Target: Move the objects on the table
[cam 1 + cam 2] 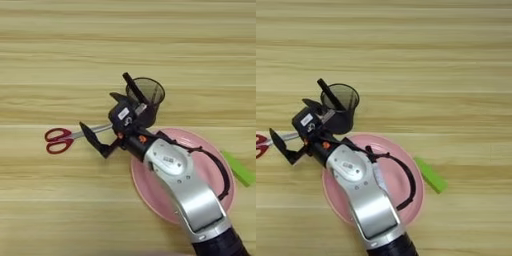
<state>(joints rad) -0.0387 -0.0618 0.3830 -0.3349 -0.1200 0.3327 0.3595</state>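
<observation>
At the left of the light-tan wood-grain counter [75, 50] lie red-handled scissors with silver blades [62, 138], blade tips pointing right toward the black two-fingered pincer [107, 125], which stands spread open and empty just beside them. Behind it a dark mesh cup [150, 95] holds a black marker [134, 85]. Right of that lie a round pink plate [150, 190] and a green bar [239, 169]. The risk, as I judge it: the arm's swing could topple the cup touching the pincer's body.

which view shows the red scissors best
The left eye view: the red-handled scissors with silver blades show both handle loops and part of the blades. In the right eye view only a sliver of red handle and blade shows at the left edge.
</observation>
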